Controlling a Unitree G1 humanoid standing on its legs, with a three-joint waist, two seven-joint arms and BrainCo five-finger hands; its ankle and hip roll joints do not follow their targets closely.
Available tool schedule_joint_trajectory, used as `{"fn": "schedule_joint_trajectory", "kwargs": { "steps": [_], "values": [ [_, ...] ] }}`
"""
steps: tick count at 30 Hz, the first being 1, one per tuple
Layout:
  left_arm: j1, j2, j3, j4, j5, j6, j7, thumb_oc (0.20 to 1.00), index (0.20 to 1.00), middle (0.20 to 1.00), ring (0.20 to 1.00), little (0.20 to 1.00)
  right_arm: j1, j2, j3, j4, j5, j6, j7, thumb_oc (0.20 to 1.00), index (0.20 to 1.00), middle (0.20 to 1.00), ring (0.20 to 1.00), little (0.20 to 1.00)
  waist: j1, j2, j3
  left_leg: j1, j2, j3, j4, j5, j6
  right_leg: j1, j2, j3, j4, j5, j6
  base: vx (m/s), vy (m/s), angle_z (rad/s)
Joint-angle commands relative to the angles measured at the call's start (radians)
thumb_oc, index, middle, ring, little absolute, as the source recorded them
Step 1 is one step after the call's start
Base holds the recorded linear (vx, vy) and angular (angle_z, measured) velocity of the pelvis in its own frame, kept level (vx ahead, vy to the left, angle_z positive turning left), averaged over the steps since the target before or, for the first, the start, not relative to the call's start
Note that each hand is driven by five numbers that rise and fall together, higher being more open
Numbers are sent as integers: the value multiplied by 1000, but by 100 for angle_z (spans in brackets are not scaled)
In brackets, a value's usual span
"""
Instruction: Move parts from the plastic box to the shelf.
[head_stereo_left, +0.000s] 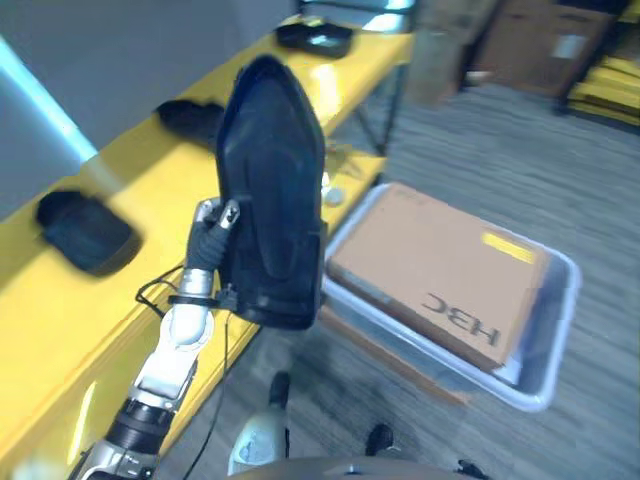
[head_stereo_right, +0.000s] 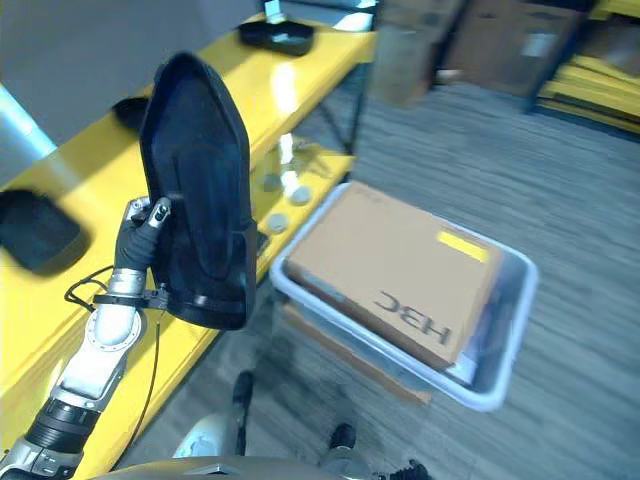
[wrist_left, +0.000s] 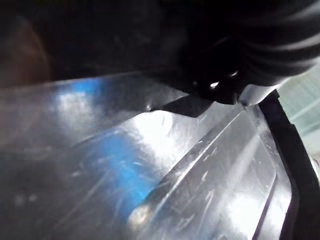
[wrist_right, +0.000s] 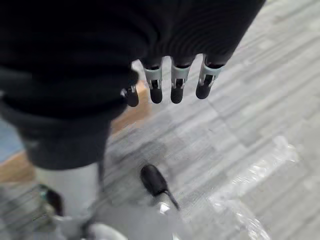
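My left hand (head_stereo_left: 208, 240) has its fingers clamped on the black part (head_stereo_left: 270, 190), held upright above the yellow shelf (head_stereo_left: 70, 330), so I'd lower it flat onto the bare stretch beside the nearest part already there; the right hand's (wrist_right: 175, 82) fingers hang straight.

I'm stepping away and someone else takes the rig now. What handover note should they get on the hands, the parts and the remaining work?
Left hand: shut on a large black moulded part, held upright above the yellow shelf's front edge.
Right hand: open, holding nothing, hanging over the floor.
Done: three black parts already lie on the shelf, one near, one in the middle, one at the far end.
Plastic box: on the floor beside the shelf, holding a cardboard box.
Left: set the held part down on the shelf.
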Motion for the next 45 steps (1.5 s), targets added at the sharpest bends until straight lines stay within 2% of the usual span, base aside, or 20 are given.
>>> {"fn": "schedule_joint_trajectory", "kwargs": {
  "steps": [1, 5, 9, 12, 13, 14, 15, 18, 20, 22, 27, 28, 29, 30, 32, 34, 38, 40, 43, 45],
  "values": [
    [-98, -28, 95, -118, -77, -109, -6, 200, 200, 200, 200, 200, -38, 52, -70, 13, 48, -7, -3, 1000, 1000, 1000, 1000, 1000, -36, -7, -14, 61, -2, 63, 115, -242, 16, 9, -10, 4, 4, -67, 68, -94, -17, 31],
    [-136, -19, 97, -191, -91, -124, -13, 200, 200, 200, 200, 200, -26, 57, -107, 25, 79, -1, -2, 1000, 1000, 1000, 1000, 1000, -37, -25, -46, 132, -64, 86, 128, -344, 48, 19, -16, -75, 10, -55, 67, -37, 50, 109],
    [-153, 4, 88, -207, -61, -122, -13, 200, 200, 200, 200, 200, -26, 71, -104, 31, 57, 6, -1, 1000, 1000, 1000, 1000, 1000, -36, -33, -86, 198, -92, 47, -21, -317, 67, 27, -16, -106, 16, -33, 86, 36, 131, 74],
    [-161, 32, 95, -237, -51, -116, 0, 200, 200, 200, 200, 200, -31, 109, -129, 3, 108, 5, 3, 1000, 1000, 1000, 1000, 1000, -33, -43, -76, 235, -113, 24, -57, -329, 123, -27, -81, -108, 230, -66, 97, 52, 273, 47],
    [-166, 45, 81, -246, -32, -112, 6, 200, 200, 200, 200, 200, -30, 122, -116, -18, 106, -1, -1, 1000, 1000, 1000, 1000, 1000, -46, -43, -60, 261, -132, -5, -63, -345, 149, -76, -126, -42, 342, -66, 118, 46, 228, 29],
    [-167, 46, 81, -245, -30, -112, 8, 200, 200, 200, 200, 200, -31, 123, -116, -19, 106, -1, -2, 1000, 1000, 1000, 1000, 1000, -46, -45, -58, 261, -135, -5, -62, -347, 151, -80, -131, -40, 353, -70, 121, -44, 182, 29],
    [-188, 50, 57, -238, -24, -113, 18, 200, 200, 200, 200, 200, -40, 127, -105, -26, 100, -6, -13, 1000, 1000, 1000, 1000, 1000, -71, -54, -43, 255, -143, -18, -50, -337, 163, -119, -113, 47, 360, -47, 113, -82, 30, 44],
    [-201, 56, 27, -217, -30, -125, 16, 200, 200, 200, 200, 200, -47, 140, -70, -17, 118, -13, -1, 1000, 1000, 1000, 1000, 1000, -135, -65, -41, 256, -156, -129, -40, -331, 164, -173, 60, 419, 319, -87, 114, 31, 23, 123],
    [-197, 54, 21, -214, -51, -132, -9, 200, 200, 200, 200, 200, -37, 147, -58, -3, 133, -17, 0, 1000, 1000, 1000, 1000, 1000, -147, -77, -48, 240, -169, -195, -38, -323, 171, -165, 125, 534, 288, -110, 88, 52, -19, 97],
    [-187, 60, 29, -216, -58, -132, -17, 200, 200, 200, 200, 200, -30, 154, -58, 8, 152, -21, -4, 1000, 1000, 1000, 1000, 1000, -142, -93, -52, 216, -186, -234, -23, -320, 171, -150, 155, 550, 233, -104, 57, 35, -73, 114],
    [-142, 85, 78, -264, -84, -133, -37, 200, 200, 200, 200, 200, -38, 160, 6, 33, 84, -1, 34, 1000, 1000, 1000, 1000, 1000, -106, -89, -59, 182, -209, -315, -15, -301, 152, -114, 149, 494, 141, -85, 51, 66, -98, 95],
    [-154, 85, 74, -261, -106, -128, -39, 200, 200, 200, 200, 200, -39, 131, -2, 15, 45, 0, 26, 1000, 1000, 1000, 1000, 1000, -109, -79, -45, 148, -175, -244, -5, -284, 128, -108, 117, 416, 144, -91, 51, 27, 122, 103],
    [-169, 79, 71, -247, -117, -119, -45, 200, 200, 200, 200, 200, -38, 96, -40, 13, 42, 7, 11, 1000, 1000, 1000, 1000, 1000, -125, -71, -35, 117, -96, -98, -4, -276, 100, -95, 62, 309, 153, -108, 69, 16, 122, 200],
    [-170, 79, 71, -247, -117, -118, -45, 200, 200, 200, 200, 200, -39, 96, -40, 13, 42, 7, 12, 1000, 1000, 1000, 1000, 1000, -126, -71, -36, 112, -96, -100, -3, -272, 100, -98, 61, 307, 152, -104, 68, -13, 116, 270],
    [-177, 74, 67, -227, -130, -114, -45, 200, 200, 200, 200, 200, -34, 90, -88, 0, 91, 5, -9, 1000, 1000, 1000, 1000, 1000, -124, -68, -40, 79, -8, -35, -2, -223, 58, -72, 22, 229, 159, -113, 79, 32, 90, 201],
    [-180, 76, 62, -218, -131, -115, -44, 200, 200, 200, 200, 200, -24, 89, -107, -6, 120, 1, -13, 1000, 1000, 1000, 1000, 1000, -124, -65, -47, 72, 17, -52, -7, -203, 39, -57, 12, 199, 160, -119, 81, 104, 110, 88],
    [-162, 118, 96, -174, -67, -105, 26, 200, 200, 200, 200, 200, -11, 91, -89, -36, 159, -12, -13, 1000, 1000, 1000, 1000, 1000, -100, -63, -69, 105, 164, -168, -60, -136, -32, -14, -44, 197, 153, -124, 101, 217, 405, 29],
    [-140, 144, 116, -145, -44, -104, 31, 200, 200, 200, 200, 200, -12, 86, -139, -34, 189, -12, -22, 1000, 1000, 1000, 1000, 1000, -107, -45, -87, 131, 113, -132, -63, -201, -23, 8, -122, 220, 145, -49, 158, 267, 649, -24],
    [-117, 202, 149, -156, -24, -109, 34, 200, 200, 200, 200, 200, -36, 100, -171, -48, 180, -8, -62, 1000, 1000, 1000, 1000, 1000, -117, -45, -80, 161, 29, -103, -73, -241, 25, -48, -205, 264, 192, 102, 179, 101, 396, -29],
    [-110, 235, 178, -141, 25, -99, 67, 200, 200, 200, 200, 200, -40, 121, -161, -67, 159, -8, -65, 1000, 1000, 1000, 1000, 1000, -112, -34, -69, 176, 15, -56, -81, -249, 49, -104, -217, 238, 229, 98, 172, 29, 327, -49]
  ]
}}
